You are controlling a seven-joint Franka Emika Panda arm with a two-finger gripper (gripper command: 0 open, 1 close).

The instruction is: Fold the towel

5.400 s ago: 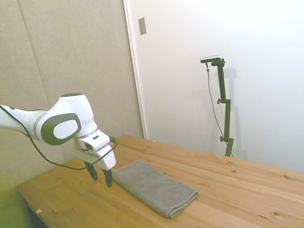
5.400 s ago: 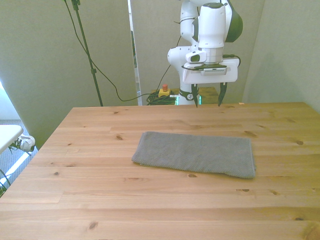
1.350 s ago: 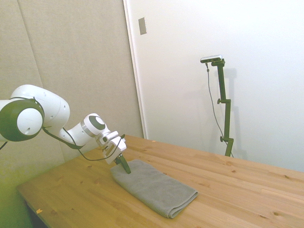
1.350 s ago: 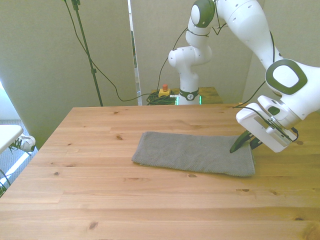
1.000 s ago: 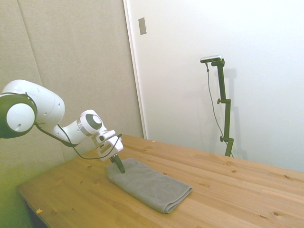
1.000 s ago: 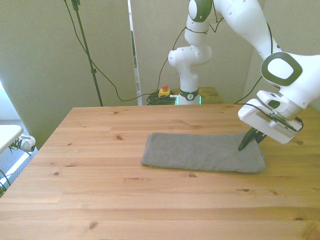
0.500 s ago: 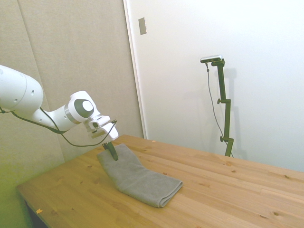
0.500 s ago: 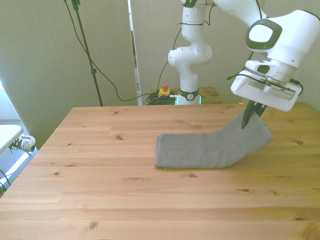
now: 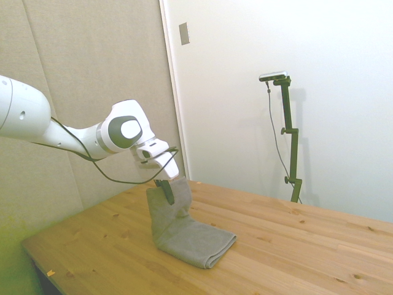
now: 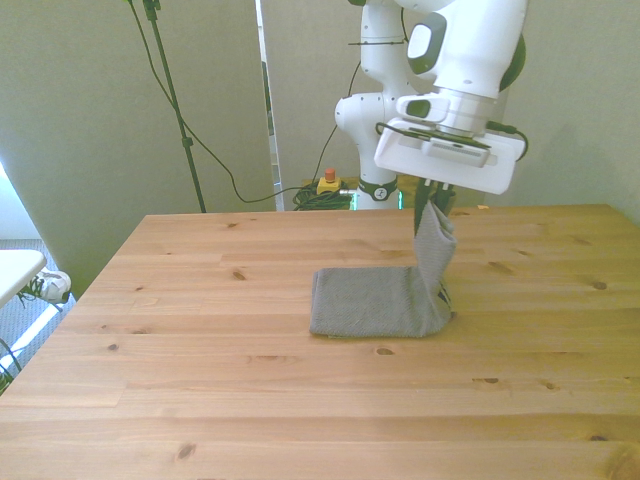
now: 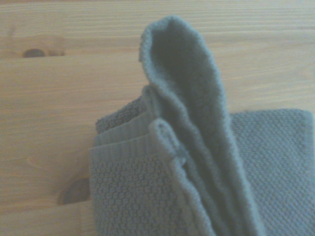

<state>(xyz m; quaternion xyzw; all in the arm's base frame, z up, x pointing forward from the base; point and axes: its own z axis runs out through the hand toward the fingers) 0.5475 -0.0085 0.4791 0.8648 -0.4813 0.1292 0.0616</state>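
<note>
The gripper [image 9: 164,189] is clamped on one end of the towel [image 9: 184,230] and holds that end up in the air, so the grey cloth stands nearly upright under the fingers and then bends into a flat stretch lying on the counter [image 9: 295,246]. In the side view the raised end sits at about 10 o'clock from the flat part, and the flat part runs off toward 4 o'clock, ending in a rounded, layered edge.

In the front view the gripper [image 10: 432,200] hangs below the white wrist plate, and the towel [image 10: 372,302] makes an L: the lifted part rises at the front view's right, while the part resting on the counter [image 10: 200,330] runs toward 9 o'clock. The bend sits on the wood almost directly below the gripper.

The wrist view shows the towel [image 11: 197,147] close up: a rounded fold of terry cloth rises toward the camera, with several stacked layers and a hemmed edge beside it, and the counter [image 11: 59,64] shows behind with dark knots in the wood.
</note>
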